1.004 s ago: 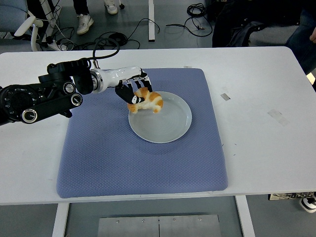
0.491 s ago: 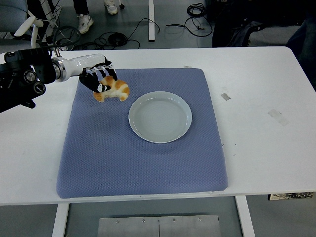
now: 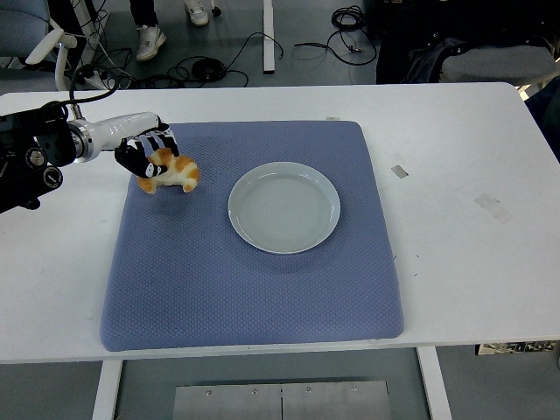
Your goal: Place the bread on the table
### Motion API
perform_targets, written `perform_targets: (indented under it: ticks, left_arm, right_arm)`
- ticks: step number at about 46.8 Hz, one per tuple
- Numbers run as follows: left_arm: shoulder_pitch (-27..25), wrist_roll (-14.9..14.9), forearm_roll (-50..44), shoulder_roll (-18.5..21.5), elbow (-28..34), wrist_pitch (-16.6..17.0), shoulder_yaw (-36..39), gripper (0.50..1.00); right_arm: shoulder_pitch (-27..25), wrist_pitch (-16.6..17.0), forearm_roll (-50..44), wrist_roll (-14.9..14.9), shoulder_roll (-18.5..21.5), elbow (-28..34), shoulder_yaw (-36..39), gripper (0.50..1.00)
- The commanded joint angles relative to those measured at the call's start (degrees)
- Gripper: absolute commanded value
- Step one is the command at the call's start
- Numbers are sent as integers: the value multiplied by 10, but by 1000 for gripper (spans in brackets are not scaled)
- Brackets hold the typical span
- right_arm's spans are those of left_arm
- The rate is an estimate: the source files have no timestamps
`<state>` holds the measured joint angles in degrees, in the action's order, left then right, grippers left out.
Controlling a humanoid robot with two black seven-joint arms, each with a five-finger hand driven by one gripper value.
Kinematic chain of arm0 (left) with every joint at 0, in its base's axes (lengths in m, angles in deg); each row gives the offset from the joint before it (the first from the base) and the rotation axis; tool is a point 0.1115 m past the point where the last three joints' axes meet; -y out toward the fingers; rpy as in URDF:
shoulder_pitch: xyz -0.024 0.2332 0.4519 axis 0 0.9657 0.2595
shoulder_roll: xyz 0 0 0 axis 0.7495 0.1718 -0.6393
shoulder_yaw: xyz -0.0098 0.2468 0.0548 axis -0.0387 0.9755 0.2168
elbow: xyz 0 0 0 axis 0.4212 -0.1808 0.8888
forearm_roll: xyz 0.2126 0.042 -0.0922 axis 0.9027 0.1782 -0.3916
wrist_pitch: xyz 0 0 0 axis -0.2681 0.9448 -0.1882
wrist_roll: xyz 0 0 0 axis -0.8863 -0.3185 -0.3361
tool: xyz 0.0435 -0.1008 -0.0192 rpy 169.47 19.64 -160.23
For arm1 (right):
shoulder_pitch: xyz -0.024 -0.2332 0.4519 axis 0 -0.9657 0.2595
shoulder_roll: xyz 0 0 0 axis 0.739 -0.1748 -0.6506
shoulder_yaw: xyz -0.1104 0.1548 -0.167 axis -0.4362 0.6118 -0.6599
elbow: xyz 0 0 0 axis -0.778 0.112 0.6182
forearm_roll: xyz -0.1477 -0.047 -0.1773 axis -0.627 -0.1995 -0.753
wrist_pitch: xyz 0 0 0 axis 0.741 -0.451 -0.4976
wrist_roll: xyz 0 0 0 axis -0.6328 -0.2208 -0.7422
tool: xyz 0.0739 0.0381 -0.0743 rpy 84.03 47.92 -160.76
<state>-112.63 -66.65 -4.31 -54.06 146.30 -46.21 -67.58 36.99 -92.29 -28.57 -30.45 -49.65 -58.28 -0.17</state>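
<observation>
The bread (image 3: 175, 172) is a golden-orange croissant-like piece. My left hand (image 3: 149, 156) is shut on it and holds it over the left part of the blue mat (image 3: 254, 280), near the mat's left edge. The light plate (image 3: 284, 207) sits empty in the middle of the mat, to the right of the bread. Whether the bread touches the mat I cannot tell. The right arm is out of view.
The white table (image 3: 464, 175) extends around the mat, with a narrow bare strip left of it under my left arm (image 3: 44, 157). Small tape marks (image 3: 399, 171) lie on the table right of the mat. Cables and chairs are on the floor beyond the far edge.
My left hand lifted the bread off the plate and carried it left, from the plate's rim to the mat's left part. The plate is now empty.
</observation>
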Motion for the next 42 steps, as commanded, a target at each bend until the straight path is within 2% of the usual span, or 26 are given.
perform_targets:
  ticks: [1,15,18,22,26,31,42]
  left_arm:
    - [2,-5,0,1,-2,4,7,500]
    - [5,-8,-8,-4,-9,14,4,504]
    - [3,-7,-10,-4,-9,18,1,588]
    - [2,-7,-10,-4,-9,18,-4,763]
    - [2,-7,-11,-4,-9,18,-6,857]
    - [3,-8,-12,-6,-9,17,-7,895]
    - [3,-7,-19,-9,-9,13,-10,902]
  right_arm:
    - [0,0,0,0,0,0,0,1000]
    - [0,0,0,0,0,0,0,1000]
    - [0,0,0,0,0,0,0,1000]
    - [0,0,0,0,0,0,0,1000]
    - [0,0,0,0,0,0,0,1000]
    - [0,0,0,0,0,0,0,1000]
    - [0,0,0,0,0,0,0,1000]
